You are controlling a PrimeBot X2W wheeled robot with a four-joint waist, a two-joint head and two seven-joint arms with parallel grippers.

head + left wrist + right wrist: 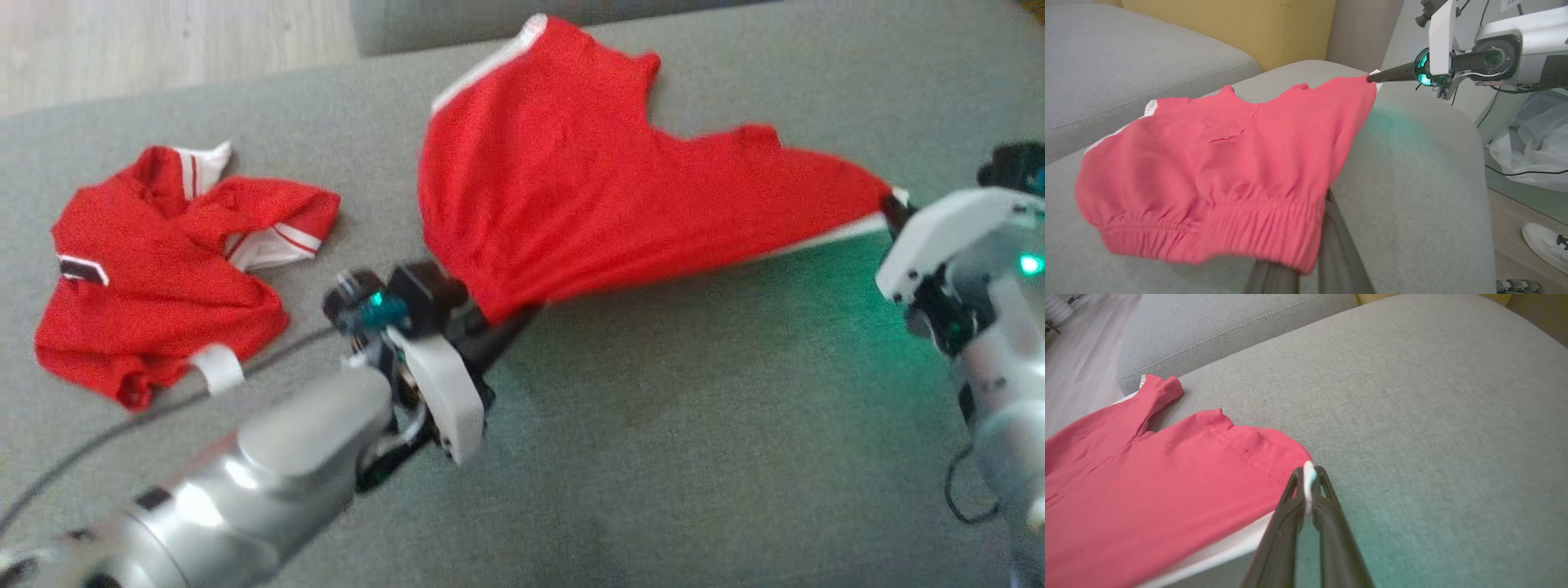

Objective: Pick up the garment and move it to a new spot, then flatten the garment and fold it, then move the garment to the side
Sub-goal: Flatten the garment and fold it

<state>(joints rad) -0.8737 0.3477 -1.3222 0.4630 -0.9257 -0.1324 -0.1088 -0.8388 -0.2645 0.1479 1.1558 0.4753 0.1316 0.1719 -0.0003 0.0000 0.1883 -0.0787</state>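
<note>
The garment is a pair of red shorts with a white side stripe, stretched out just above the grey sofa seat. My left gripper is shut on its gathered elastic waistband, whose folds cover the fingertips in the left wrist view. My right gripper is shut on the white-edged corner of a leg hem; the right wrist view shows that white edge pinched between the tips of that gripper. The right gripper also appears in the left wrist view, pulling the cloth taut. The far leg rests on the seat.
A second red garment with white trim lies crumpled on the seat's left. A grey back cushion and a yellow cushion stand behind. Beyond the seat's edge are wooden floor, a white plastic bag and a shoe.
</note>
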